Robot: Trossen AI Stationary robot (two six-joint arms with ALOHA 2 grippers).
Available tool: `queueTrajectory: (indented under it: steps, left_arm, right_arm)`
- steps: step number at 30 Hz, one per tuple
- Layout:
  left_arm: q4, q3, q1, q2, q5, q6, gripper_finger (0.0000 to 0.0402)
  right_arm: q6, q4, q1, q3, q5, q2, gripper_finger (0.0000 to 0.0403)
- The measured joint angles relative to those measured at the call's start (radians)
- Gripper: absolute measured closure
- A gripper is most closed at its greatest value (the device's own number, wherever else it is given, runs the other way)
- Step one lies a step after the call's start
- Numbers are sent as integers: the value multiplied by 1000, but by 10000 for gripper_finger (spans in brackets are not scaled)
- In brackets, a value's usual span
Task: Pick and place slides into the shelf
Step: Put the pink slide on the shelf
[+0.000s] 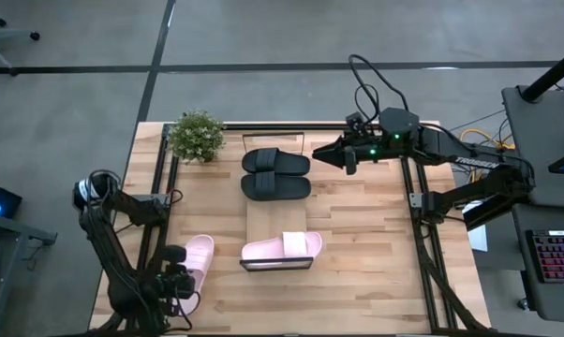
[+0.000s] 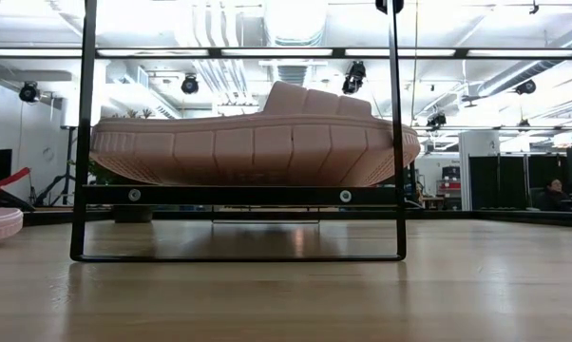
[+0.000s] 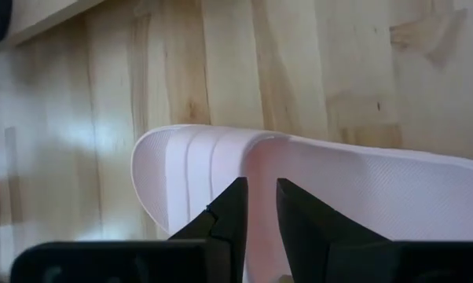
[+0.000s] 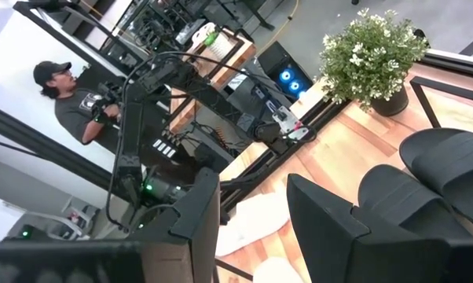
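Beside the shelf (image 1: 277,211), a potted plant (image 1: 197,136) stands clear.

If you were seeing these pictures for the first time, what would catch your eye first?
Three slides sit in a row on the shelf: the black pair at the far end, a pink slide at the near end. The left tool is at the second pink slide, near the table's front-left corner.

Four slides total: two black slides (image 1: 275,161) (image 1: 275,186) on the shelf (image 1: 274,217), one pink slide (image 1: 281,248) also on it, one pink slide (image 1: 196,259) on the table (image 1: 357,262). One shelf, one potted plant (image 1: 196,137). Two robot arms, one person (image 4: 71,98) visible in the right wrist view.
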Motion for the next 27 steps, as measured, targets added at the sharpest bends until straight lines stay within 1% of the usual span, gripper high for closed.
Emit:
queueTrajectory:
  steps: [6,18,22,27]
  left_arm:
    - [12,-11,0,34,5,-25,347]
    - [4,-21,3,144,12,-27,347]
    - [-7,-22,3,139,17,-32,347]
    - [-90,-24,3,126,-15,-45,347]
  right_arm:
    - [0,0,0,0,0,11,262]
    - [4,3,0,0,0,16,262]
    - [8,3,0,0,0,16,262]
    - [8,3,0,0,0,16,262]
